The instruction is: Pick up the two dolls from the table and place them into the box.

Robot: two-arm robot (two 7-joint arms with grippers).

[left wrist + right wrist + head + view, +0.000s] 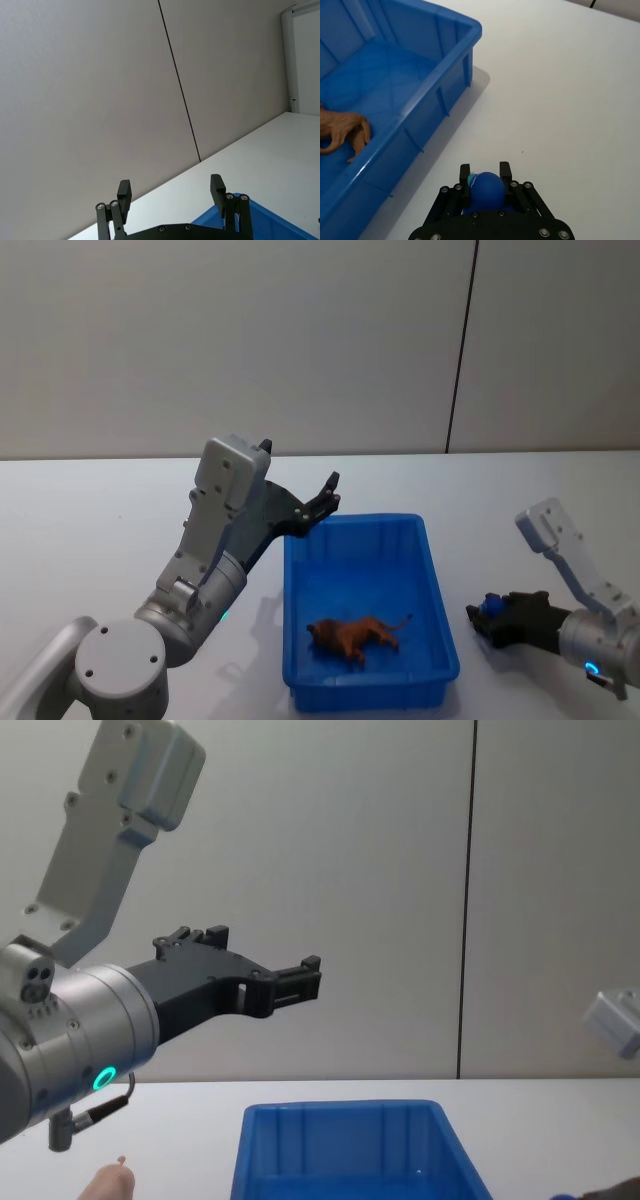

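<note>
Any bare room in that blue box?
The box floor between the brown doll and far wall is bare. Crowded: its near end, the far-left corner under the open left gripper. The right gripper grips a blue toy alongside.

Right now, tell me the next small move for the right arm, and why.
Probably lift the right gripper and swing it left over the box. Its fingers close around a blue round toy, low beside the box's right wall, while the brown doll already lies inside. The left gripper hangs open above the far left corner.
</note>
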